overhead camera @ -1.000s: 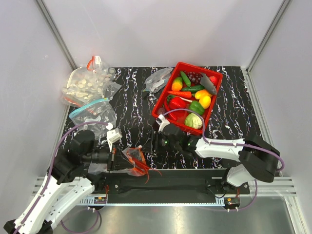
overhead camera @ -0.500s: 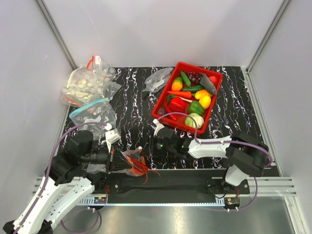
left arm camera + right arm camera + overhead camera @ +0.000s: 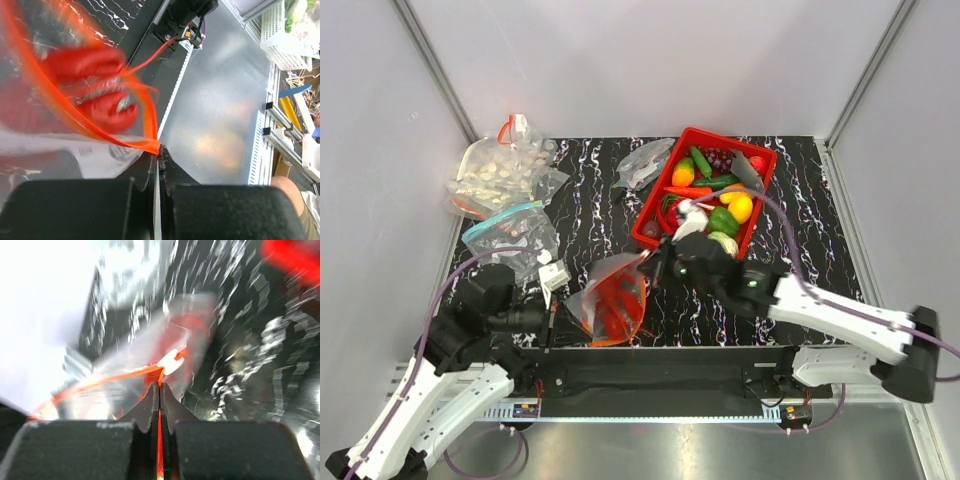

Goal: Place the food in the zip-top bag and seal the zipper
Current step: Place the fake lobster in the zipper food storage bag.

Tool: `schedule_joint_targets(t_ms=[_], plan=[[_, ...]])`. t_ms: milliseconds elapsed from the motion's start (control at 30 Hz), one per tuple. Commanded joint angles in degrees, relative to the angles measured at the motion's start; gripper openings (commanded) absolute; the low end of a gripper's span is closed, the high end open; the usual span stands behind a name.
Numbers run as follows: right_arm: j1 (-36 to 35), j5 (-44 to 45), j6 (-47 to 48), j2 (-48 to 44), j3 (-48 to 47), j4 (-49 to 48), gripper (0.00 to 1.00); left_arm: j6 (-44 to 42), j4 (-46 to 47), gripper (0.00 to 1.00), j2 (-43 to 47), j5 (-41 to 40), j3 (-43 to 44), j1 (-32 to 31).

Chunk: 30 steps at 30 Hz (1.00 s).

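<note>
The zip-top bag hangs stretched between both grippers over the table's front, in front of the red tray. A red lobster-like food piece lies inside it. My left gripper is shut on one end of the zipper, pinching the red-orange strip at its tips. Near the tray's front left corner, my right gripper is shut on the other part of the zipper, and the strip runs down between its jaws. More food fills the tray: peppers, a carrot, green pieces.
At the back left lie a bag packed with pale round pieces and a clear bag with a teal-blue zip. Another crumpled clear bag sits left of the tray. White walls close the table in on three sides.
My right gripper has shut on the bag's zip strip and pulled it up and right toward the tray. The bag has lifted and spread between the grippers. The left gripper stays shut.
</note>
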<state>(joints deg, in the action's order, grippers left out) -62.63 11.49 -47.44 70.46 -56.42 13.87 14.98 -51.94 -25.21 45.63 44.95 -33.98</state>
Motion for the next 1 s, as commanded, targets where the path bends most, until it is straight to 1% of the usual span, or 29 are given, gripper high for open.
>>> schedule_joint_targets(t_ms=[0, 33, 100, 133, 233, 300, 333, 367, 500, 633, 700, 733, 767, 867, 967], plan=[[-0.2, 15.0, 1.7, -8.1, -8.2, 19.1, 0.0, 1.0, 3.0, 0.0, -1.4, -1.4, 2.3, -0.2], [-0.2, 16.2, 1.6, -9.1, -11.6, 25.3, 0.0, 1.6, 4.7, 0.0, -1.9, -1.5, 1.9, -0.2], [-0.2, 18.3, 1.3, -11.0, -14.1, 30.1, 0.0, 3.6, 6.8, 0.0, -2.5, -1.3, -0.6, -0.2], [-0.3, 18.6, 1.3, -12.3, -15.6, 32.9, 0.0, 4.5, 9.6, 0.0, -2.9, -1.1, -1.9, -0.2], [-0.3, 18.9, 0.9, -14.4, -16.5, 34.7, 0.0, 7.8, 13.8, 0.01, -5.1, -0.4, -7.2, -0.2], [-0.3, 18.9, 0.6, -14.8, -16.7, 34.9, 0.0, 8.1, 12.5, 0.03, -7.0, -1.8, -6.2, -0.2], [-0.3, 19.0, 0.7, -15.1, -16.4, 34.6, 0.0, 8.0, 11.4, 0.09, -8.1, -2.7, -5.4, -0.2], [-0.3, 19.9, 0.7, -15.1, -16.2, 34.6, 0.0, 7.9, 11.0, 0.1, -8.4, -5.5, -5.1, -0.2], [-0.3, 21.5, -0.2, -16.2, -13.6, 33.0, 0.0, 7.1, 10.2, 0.1, -11.4, -6.7, -4.0, -0.2], [-0.3, 21.1, -1.5, -22.2, -6.0, 27.8, 0.0, 6.3, 10.0, 0.08, -13.7, -9.1, -1.5, -0.2], [-0.2, 21.3, -2.6, -24.5, -3.5, 26.0, 0.0, 5.8, 10.0, 0.08, -14.7, -12.0, 0.7, -0.2], [-0.2, 21.2, -2.8, -26.5, -1.6, 25.9, 0.0, 5.6, 9.4, 0.08, -16.2, -13.1, 1.8, -0.2], [-0.3, 21.6, -3.5, -27.4, -0.8, 26.0, 0.0, 5.0, 9.1, 0.08, -17.1, -15.3, 2.8, -0.2], [-0.3, 21.4, -4.6, -30.2, 1.3, 27.1, 0.0, 4.2, 9.2, 0.07, -20.5, -18.3, 6.3, -0.1], [-0.2, 21.1, -5.3, -31.8, 3.2, 27.8, 0.0, 3.3, 10.2, 0.06, -24.3, -19.9, 10.3, -0.2]])
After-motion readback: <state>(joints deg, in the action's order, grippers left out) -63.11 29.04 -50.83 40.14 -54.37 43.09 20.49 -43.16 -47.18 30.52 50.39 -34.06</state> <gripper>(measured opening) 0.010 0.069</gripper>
